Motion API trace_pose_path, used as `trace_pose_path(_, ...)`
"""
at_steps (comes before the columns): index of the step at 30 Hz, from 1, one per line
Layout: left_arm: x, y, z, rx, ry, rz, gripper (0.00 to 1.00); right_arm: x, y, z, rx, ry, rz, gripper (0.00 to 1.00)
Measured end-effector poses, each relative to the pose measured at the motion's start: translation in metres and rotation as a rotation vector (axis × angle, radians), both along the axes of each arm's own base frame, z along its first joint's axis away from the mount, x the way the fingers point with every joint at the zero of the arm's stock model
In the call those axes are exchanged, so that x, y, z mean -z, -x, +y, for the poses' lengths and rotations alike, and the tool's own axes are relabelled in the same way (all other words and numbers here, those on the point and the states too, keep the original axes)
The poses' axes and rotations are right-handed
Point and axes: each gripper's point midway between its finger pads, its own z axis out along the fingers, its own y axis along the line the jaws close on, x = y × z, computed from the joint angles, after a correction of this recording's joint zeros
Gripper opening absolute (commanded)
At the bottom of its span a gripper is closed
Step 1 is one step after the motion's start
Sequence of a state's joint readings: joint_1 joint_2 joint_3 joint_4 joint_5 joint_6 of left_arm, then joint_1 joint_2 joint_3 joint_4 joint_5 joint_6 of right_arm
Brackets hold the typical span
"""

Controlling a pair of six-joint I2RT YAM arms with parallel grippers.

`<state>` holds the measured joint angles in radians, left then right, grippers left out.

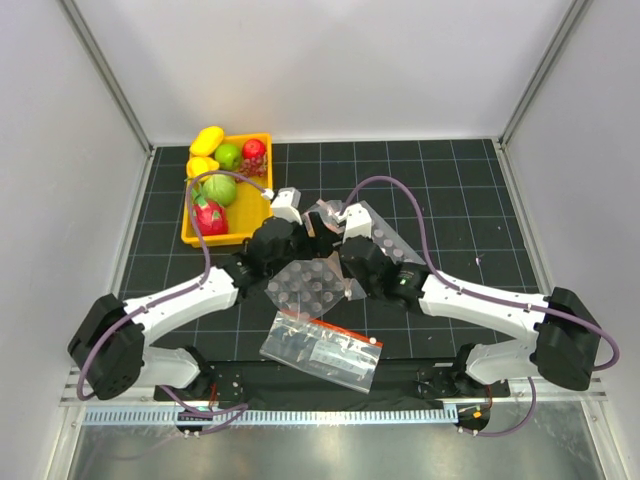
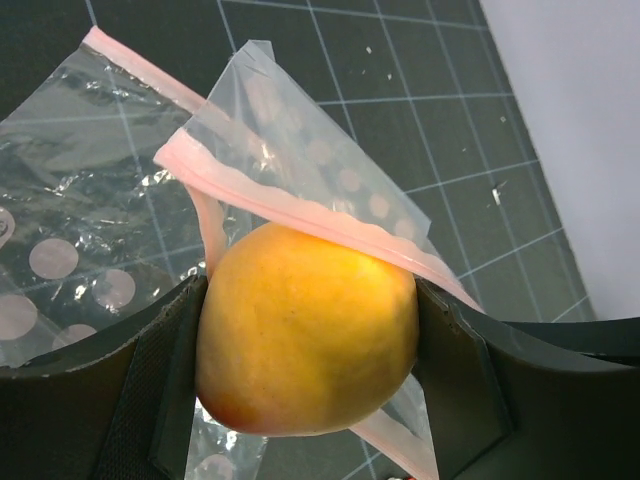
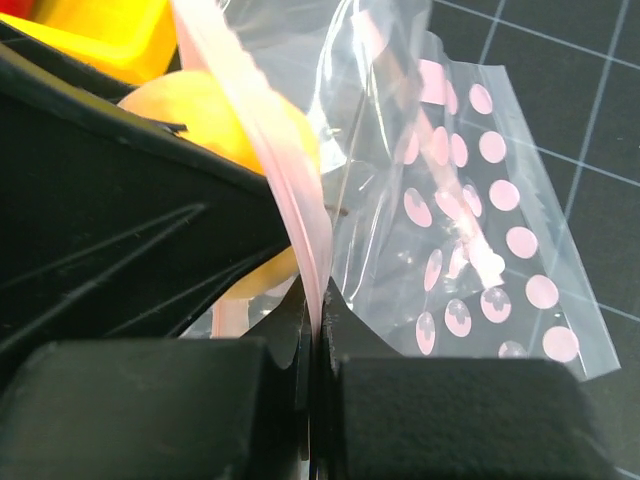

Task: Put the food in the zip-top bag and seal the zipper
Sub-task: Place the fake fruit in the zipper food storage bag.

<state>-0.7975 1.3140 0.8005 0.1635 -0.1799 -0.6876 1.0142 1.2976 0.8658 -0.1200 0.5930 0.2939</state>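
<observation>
Left wrist: left tool (image 2: 310,372) clamps smooth round peach (image 2: 305,325); right tool (image 3: 318,335) pinches thin pink zipper (image 3: 287,190).

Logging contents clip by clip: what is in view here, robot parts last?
zip-top bag: one, clear, pink zipper, held up mid-table
orange peach: one, orange-yellow, gripped against the zipper
tray: one, yellow, far left
lemon-like pieces: two, yellow, tray's far-left corner
green apple: one, green, tray's far side
red round fruit: one, red, beside the apple
bigger green fruit: one, green, tray's middle
pink spiky fruit: one, pink-red, tray's near end
printed bag: one, clear with red band, near edge
left gripper: one, black, shut on the peach
right gripper: one, black, shut on the bag's zipper edge
</observation>
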Motion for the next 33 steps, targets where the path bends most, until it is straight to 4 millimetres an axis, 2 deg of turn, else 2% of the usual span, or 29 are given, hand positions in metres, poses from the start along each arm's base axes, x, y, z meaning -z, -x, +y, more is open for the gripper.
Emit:
trace_pose_path(9, -0.014, 0.012, 0.014, -0.027, 0.133, -0.075, 0.00, -0.010, 0.004, 0.002, -0.037, -0.122, 0.032, 0.01)
trace_pose_path(14, -0.027, 0.010, 0.012, -0.034, 0.192, -0.106, 0.06, -0.019, 0.005, 0.000, -0.056, -0.191, 0.033, 0.01)
trace_pose_path(19, -0.018, 0.001, 0.002, -0.040, 0.171, -0.065, 0.14, -0.021, 0.008, 0.003, -0.079, -0.216, 0.042, 0.01)
trace_pose_path(29, 0.005, -0.018, -0.014, -0.054, 0.042, 0.032, 0.22, -0.022, 0.007, 0.002, -0.074, -0.215, 0.038, 0.01)
trace_pose_path(31, 0.011, -0.020, -0.017, -0.051, 0.016, 0.050, 0.30, -0.022, 0.007, 0.002, -0.073, -0.214, 0.038, 0.01)
trace_pose_path(32, 0.015, -0.020, -0.017, -0.049, 0.005, 0.059, 0.44, -0.022, 0.007, 0.002, -0.072, -0.214, 0.038, 0.01)
trace_pose_path(33, 0.017, -0.018, -0.017, -0.048, -0.005, 0.067, 0.47, -0.021, 0.007, 0.001, -0.070, -0.212, 0.039, 0.01)
